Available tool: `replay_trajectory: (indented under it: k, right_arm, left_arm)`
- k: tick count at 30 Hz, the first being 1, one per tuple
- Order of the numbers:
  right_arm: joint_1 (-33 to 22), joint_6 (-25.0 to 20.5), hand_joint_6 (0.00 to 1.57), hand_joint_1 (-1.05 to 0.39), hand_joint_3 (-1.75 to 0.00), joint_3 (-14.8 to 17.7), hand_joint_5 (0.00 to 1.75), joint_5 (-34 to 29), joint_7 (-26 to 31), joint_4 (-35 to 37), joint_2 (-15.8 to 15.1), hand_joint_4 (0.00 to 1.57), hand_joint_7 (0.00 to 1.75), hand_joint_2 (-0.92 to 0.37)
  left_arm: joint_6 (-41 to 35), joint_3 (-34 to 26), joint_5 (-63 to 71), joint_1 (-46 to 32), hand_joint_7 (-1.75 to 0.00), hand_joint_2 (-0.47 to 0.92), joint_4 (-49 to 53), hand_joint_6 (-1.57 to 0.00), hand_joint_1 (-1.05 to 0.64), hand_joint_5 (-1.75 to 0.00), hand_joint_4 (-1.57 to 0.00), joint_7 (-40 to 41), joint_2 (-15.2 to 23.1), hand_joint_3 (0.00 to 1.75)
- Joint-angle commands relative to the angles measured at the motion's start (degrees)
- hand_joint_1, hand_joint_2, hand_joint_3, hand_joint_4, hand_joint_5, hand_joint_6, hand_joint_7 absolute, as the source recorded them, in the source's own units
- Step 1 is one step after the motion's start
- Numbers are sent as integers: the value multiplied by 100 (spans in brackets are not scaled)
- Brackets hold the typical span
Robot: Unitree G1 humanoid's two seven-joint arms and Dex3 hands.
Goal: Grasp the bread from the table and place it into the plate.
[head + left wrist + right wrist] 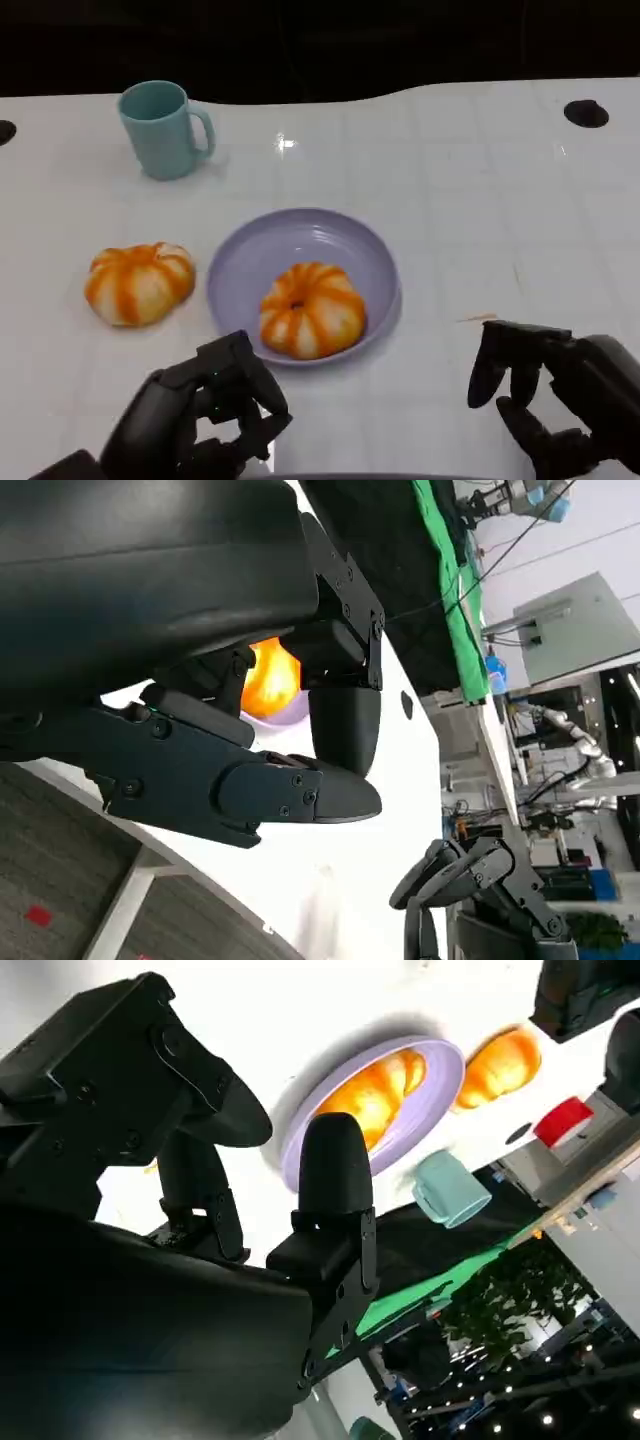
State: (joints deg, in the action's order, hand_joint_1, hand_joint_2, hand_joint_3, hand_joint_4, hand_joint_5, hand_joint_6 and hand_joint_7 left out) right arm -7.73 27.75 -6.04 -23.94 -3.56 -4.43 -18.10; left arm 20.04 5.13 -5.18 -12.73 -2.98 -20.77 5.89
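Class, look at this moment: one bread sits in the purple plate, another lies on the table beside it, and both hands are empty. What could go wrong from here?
1. The second bread lies close to the plate; the left hand, reaching for it, might nudge the rim.
2. The bread in the plate fills much of it, so another one may perch on the edge and roll off.
3. The mug stands behind the loose bread; overreaching could tip it.

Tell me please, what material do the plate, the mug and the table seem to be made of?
The plate looks like matte plastic or glazed ceramic: even lavender colour, soft sheen, no sharp glare. The mug looks like matte teal ceramic or plastic, with a uniform surface and a thick handle. The table seems a glossy white laminate or similar hard surface, with a bright lamp reflection and faint grid lines.
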Motion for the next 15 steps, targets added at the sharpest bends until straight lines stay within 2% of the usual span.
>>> replay_trajectory:
  k: [1,15]
  right_arm:
    - [33,120,60,2,-147,3,175,-164,169,229,-93,67,162,-26]
    - [230,281,73,7,-146,-84,163,-516,458,610,-101,78,148,-20]
  left_arm:
    - [107,-65,-33,-11,-154,92,83,-59,-52,-175,-67,-6,108,32]
    - [330,-148,-113,91,-155,92,393,-62,-52,-175,-70,-53,141,29]
